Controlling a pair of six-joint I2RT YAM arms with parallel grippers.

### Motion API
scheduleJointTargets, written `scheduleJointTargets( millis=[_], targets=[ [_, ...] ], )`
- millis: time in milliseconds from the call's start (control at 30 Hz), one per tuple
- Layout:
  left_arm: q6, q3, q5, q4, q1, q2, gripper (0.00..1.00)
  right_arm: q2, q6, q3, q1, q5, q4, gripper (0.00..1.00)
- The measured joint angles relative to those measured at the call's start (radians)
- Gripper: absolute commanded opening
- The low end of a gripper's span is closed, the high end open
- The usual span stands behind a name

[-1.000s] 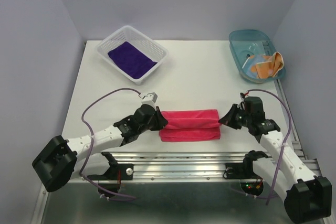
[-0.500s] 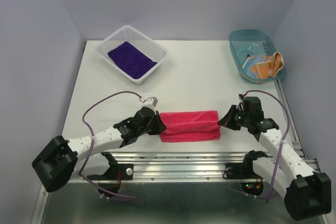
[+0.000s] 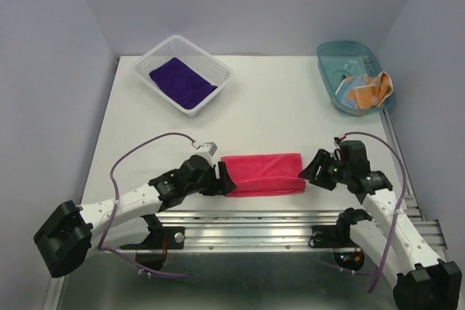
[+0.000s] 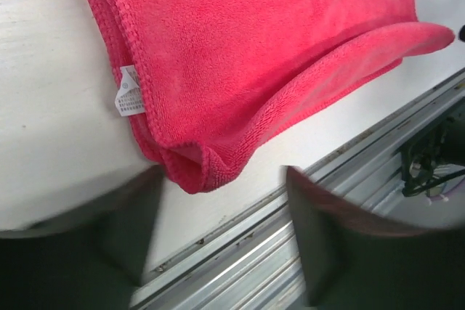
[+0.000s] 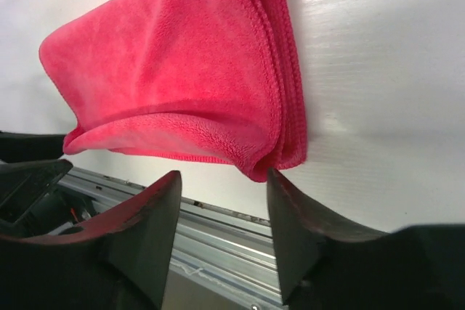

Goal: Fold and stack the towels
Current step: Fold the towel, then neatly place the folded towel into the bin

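the pink-red towel (image 3: 261, 173) lay near the front edge of the table (image 3: 276, 114), between my two arms, as a folded strip. a second earlier i had both short ends pinched shut. now my left gripper (image 3: 221, 179) and my right gripper (image 3: 309, 172) had both let go, and the cloth rested on the table under its own weight. in the left wrist view my left fingers (image 4: 138, 208) stood wide apart, with the towel's near corner loose in the gap. in the right wrist view my right fingers (image 5: 163, 201) were just as spread, the other near corner just off their tips and gripped by nothing.

i judged that this fold was down and released. the top layer bowed up along the near long edge rather than lying flat, so it might want pressing or another fold before stacking.

the strip's long axis ran left to right, roughly parallel to the table's front edge, with one short end pointing at each gripper. a small white label (image 4: 129, 99) showed at the left end.

further off, the purple towel (image 3: 182, 80) sat folded in the white basket (image 3: 218, 67) at the far left. the orange towel (image 3: 372, 88) hung crumpled over the rim of the blue tray (image 3: 334, 52) at the far right, not yet folded.
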Motion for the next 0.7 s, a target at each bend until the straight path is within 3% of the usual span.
scheduleJointTargets(
  millis=[67,167,400,667,700],
  targets=[
    [-0.01,-0.006,0.006,-0.026,-0.004,-0.05,0.99,-0.035,0.0,0.0,0.0,-0.012,-0.018,0.74],
    [-0.014,-0.006,0.002,-0.072,-0.005,-0.114,0.99,-0.048,-0.002,0.0,0.0,-0.018,-0.032,1.0],
    [-0.057,0.008,-0.09,-0.156,-0.005,-0.153,0.99,-0.04,-0.015,0.01,0.0,-0.005,-0.035,1.0],
    [-0.069,0.127,-0.177,-0.175,-0.005,0.106,0.98,0.056,-0.049,0.058,0.0,0.051,0.009,1.0],
    [-0.066,0.14,-0.18,-0.17,-0.005,0.133,0.92,0.066,-0.051,0.058,0.0,0.051,0.015,1.0]
  ],
)
